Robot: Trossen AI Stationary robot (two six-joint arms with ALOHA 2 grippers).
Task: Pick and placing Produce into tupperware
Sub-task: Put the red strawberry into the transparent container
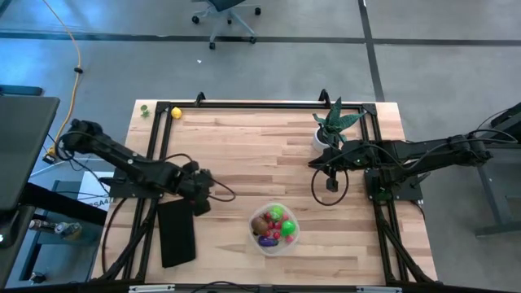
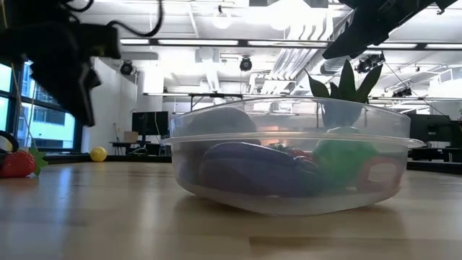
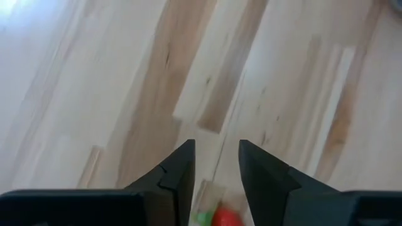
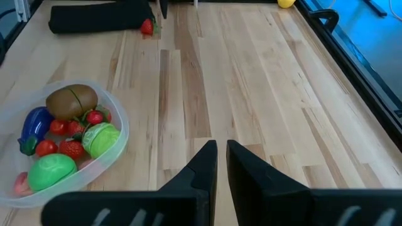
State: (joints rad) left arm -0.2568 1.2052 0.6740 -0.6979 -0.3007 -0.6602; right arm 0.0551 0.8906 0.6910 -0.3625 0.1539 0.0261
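Note:
The clear round tupperware stands at the table's near middle. It holds a brown piece, a purple one, two bright green ones and small red ones. A red strawberry lies on the table directly under my left gripper, which is open and raised above it. The strawberry also shows in the left wrist view. A yellow fruit lies at the far left. My right gripper is shut and empty, right of the tupperware.
A flat black rectangle lies at the near left beside my left gripper. A spiky green plant in a white pot stands at the far right. A black frame rail runs along the far edge. Bare wood lies between the grippers.

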